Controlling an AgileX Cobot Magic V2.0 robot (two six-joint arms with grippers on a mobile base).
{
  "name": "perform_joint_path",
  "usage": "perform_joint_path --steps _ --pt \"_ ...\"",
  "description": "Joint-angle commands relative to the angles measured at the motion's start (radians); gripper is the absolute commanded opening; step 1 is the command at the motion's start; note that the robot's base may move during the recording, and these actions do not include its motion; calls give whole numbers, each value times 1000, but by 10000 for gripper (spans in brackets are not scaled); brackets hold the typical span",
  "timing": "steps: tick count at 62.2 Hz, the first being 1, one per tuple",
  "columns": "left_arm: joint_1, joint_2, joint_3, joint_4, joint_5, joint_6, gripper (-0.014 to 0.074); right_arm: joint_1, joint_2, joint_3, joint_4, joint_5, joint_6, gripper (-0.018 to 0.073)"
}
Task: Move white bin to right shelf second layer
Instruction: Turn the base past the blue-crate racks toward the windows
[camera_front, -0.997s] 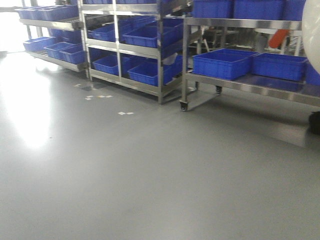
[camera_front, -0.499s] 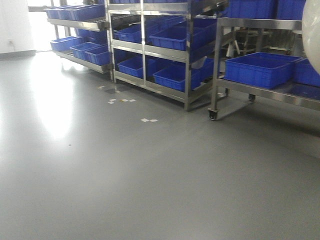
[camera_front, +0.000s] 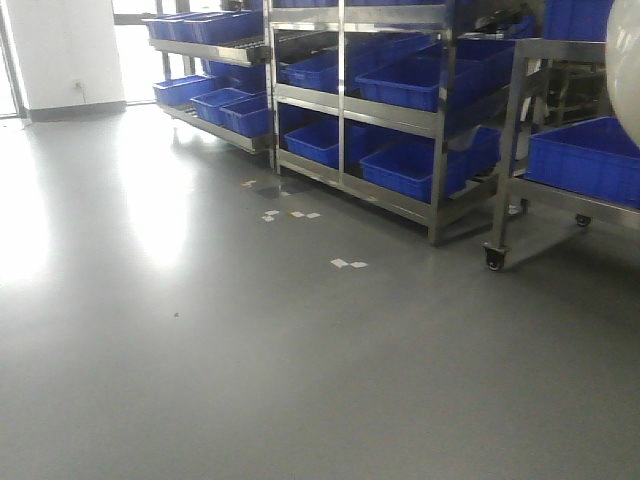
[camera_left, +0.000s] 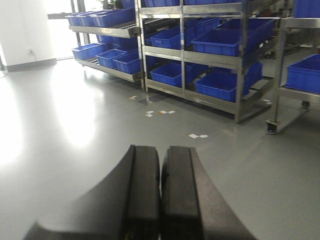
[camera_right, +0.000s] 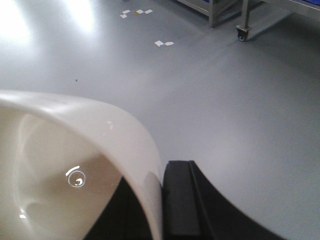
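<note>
Front view, left to right: white wall (camera_front: 60, 50) upper left. Grey glossy floor (camera_front: 250, 380) fills the lower frame, with small tape marks (camera_front: 348, 264) near centre. Sloped rack (camera_front: 205, 50) at upper left holds blue crates (camera_front: 410, 80), as does the taller middle rack (camera_front: 340, 100) just beside it. Cart (camera_front: 512, 120) on a caster (camera_front: 493, 258) at right carries another blue crate. White bin (camera_front: 627, 60) shows only as a curved sliver at the upper right edge, raised above floor level and on no shelf.

Left wrist view: left gripper (camera_left: 160, 160) at bottom centre, black fingers (camera_left: 142, 190) pressed together, nothing between them, over bare floor. Racks are across the top.

Right wrist view: white bin fills the lower left with its inside visible. Right gripper (camera_right: 159, 187) clamps the bin's wall, with one black finger (camera_right: 180, 205) outside the wall and dark gripper parts below it. Floor is beyond, caster upper right.
</note>
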Motion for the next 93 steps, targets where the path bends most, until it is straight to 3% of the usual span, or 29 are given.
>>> perform_joint_path --steps 1,93 --pt "-8 -14 37 -5 -86 -4 85 -6 5 -32 -5 -96 2 57" --pt "-8 -14 37 -5 -86 -4 85 -6 5 -32 -5 -95 2 57"
